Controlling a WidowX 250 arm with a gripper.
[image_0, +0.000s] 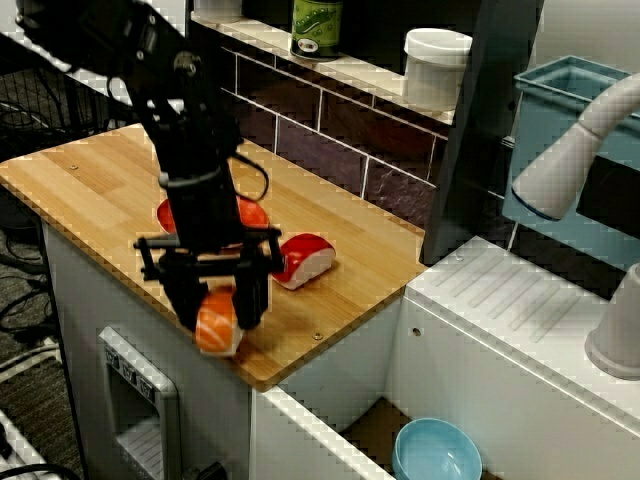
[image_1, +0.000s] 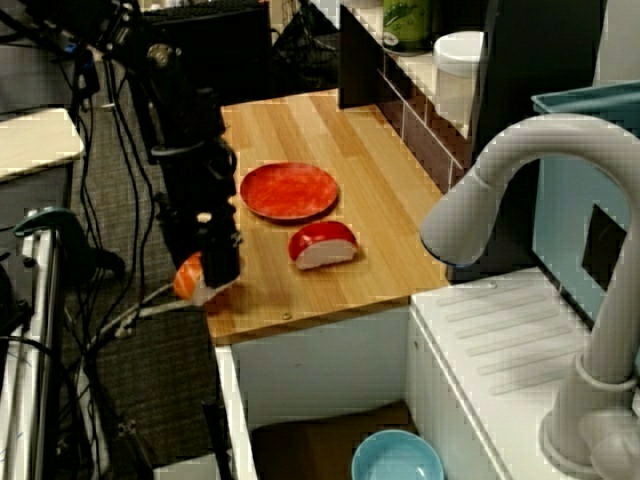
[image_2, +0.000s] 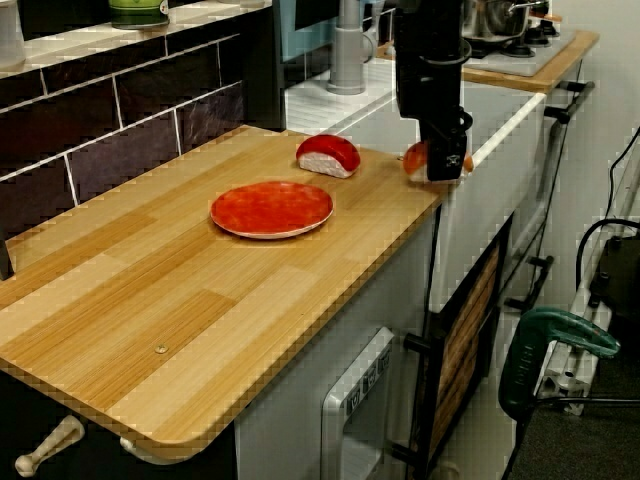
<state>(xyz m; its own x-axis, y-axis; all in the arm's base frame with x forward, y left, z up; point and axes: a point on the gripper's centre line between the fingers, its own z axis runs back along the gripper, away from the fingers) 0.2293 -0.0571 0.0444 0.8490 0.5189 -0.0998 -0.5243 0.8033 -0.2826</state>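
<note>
My black gripper (image_0: 215, 300) points straight down at the front edge of the wooden counter (image_0: 90, 175) and is shut on an orange salmon sushi piece (image_0: 218, 325). In the view from over the sink the sushi piece (image_1: 189, 280) sticks out past the counter edge beside the gripper (image_1: 215, 265). The view along the counter shows the sushi piece (image_2: 415, 158) level with the edge, in the gripper (image_2: 445, 165). A red tuna sushi piece (image_0: 303, 260) lies just behind, on the wood. A red plate (image_1: 289, 190) sits further back, partly hidden by my arm in the front view.
A white sink unit (image_0: 520, 290) with a white faucet (image_1: 520, 180) adjoins the counter. A light blue bowl (image_0: 436, 452) sits inside it. A green can (image_0: 316, 25) and a white jar (image_0: 436, 65) stand on the tiled ledge. A green drill (image_2: 555, 340) hangs beyond the counter front.
</note>
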